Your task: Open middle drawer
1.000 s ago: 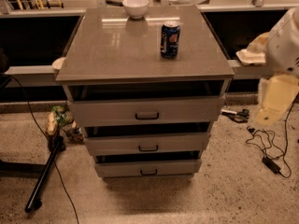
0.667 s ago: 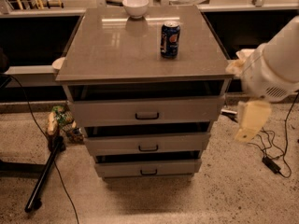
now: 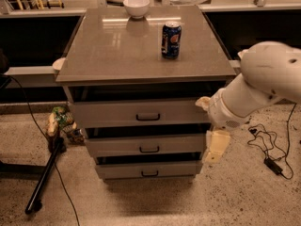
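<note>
Gripper (image 3: 214, 149) seemingly beside middle drawer (image 3: 149, 145) of three.

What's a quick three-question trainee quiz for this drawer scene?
1. True or false: the gripper is touching the handle of the middle drawer.
2. Which stands nearer the front edge of the cabinet top? A) white bowl B) blue soda can C) a mug
3. Fill in: ___ drawer fronts are visible.
Key: 1 false, the gripper is off to the right of the fronts, level with the middle drawer. 2 B. 3 three.
</note>
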You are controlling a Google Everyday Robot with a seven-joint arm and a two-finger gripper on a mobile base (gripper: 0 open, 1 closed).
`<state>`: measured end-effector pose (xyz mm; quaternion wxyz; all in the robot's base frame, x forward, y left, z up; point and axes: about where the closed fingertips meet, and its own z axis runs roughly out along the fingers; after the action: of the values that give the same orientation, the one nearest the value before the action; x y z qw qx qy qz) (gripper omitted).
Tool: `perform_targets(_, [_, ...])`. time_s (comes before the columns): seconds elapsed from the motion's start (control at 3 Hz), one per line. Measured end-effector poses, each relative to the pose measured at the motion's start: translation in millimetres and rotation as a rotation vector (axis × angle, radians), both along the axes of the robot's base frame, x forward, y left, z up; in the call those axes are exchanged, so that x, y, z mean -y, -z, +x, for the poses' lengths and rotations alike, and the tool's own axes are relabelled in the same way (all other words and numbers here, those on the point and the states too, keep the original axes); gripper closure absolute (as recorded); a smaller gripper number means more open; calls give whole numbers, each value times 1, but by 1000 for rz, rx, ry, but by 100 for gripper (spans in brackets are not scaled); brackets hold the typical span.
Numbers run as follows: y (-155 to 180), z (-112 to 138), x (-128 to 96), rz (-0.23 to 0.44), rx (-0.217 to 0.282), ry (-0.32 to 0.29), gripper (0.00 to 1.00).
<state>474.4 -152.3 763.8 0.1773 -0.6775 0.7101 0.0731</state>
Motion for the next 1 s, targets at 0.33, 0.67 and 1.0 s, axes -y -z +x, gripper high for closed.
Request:
perform_targets(0.33, [53, 9, -13, 51, -70, -17, 0])
perform_targets(0.67, [53, 9, -13, 51, -70, -17, 0])
perform_targets(1.0, [90, 17, -18, 20, -91, -44, 0])
